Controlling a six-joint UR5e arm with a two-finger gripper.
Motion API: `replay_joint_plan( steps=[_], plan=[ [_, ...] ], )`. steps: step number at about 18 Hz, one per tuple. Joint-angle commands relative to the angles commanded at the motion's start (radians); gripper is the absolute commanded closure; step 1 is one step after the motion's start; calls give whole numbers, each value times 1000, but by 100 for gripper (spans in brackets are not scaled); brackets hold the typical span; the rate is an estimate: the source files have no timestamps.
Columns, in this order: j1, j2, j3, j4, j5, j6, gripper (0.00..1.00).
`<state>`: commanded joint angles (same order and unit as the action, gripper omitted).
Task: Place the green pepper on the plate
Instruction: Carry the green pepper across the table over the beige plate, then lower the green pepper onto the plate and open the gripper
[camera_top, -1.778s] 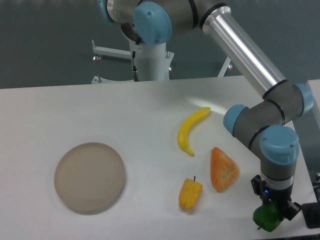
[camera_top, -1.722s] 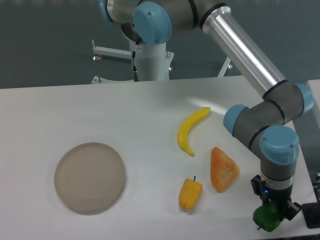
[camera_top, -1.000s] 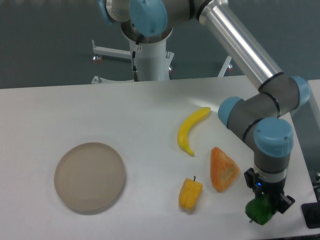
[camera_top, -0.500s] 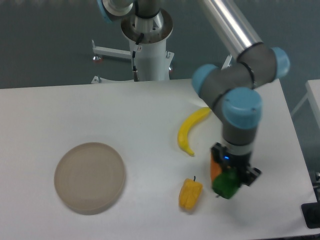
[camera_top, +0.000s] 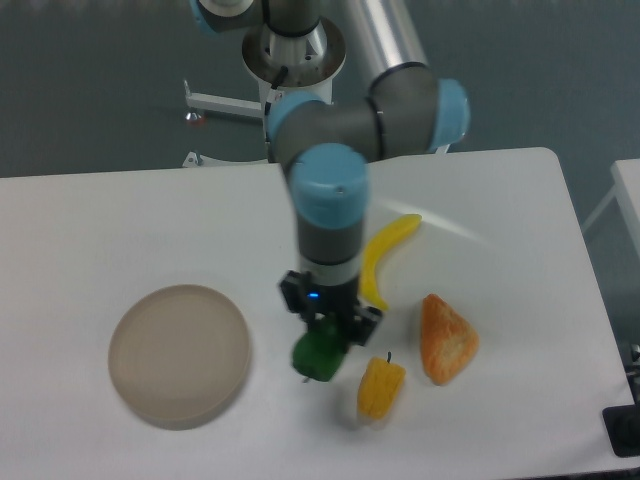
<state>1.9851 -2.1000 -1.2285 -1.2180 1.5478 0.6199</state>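
You see an evenly bright scene lit from overhead, with the white table (camera_top: 150, 220) almost glowing and a paler patch of light on it up and to the right of the gripper (camera_top: 325, 335). Shadows are soft and faint, pooling just below and to the right of the gripper. The gripper looks slightly motion-blurred; the rest is fairly sharp, with no obvious edge distortion.

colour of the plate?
Matte beige-tan plate, plain, no pattern; seen in the fixed camera view.
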Motion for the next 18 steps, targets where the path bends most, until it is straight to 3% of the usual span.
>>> replay_joint_plan(
  steps=[3, 6, 8, 18],
  plan=[
    [-46, 6, -60, 18, 2, -75, 63],
    [-89, 5, -123, 136, -2, -176, 63],
    [-104, -1, -149, 184, -8, -248, 62],
    [-132, -52, -177, 239, -17, -293, 60]
  ],
)
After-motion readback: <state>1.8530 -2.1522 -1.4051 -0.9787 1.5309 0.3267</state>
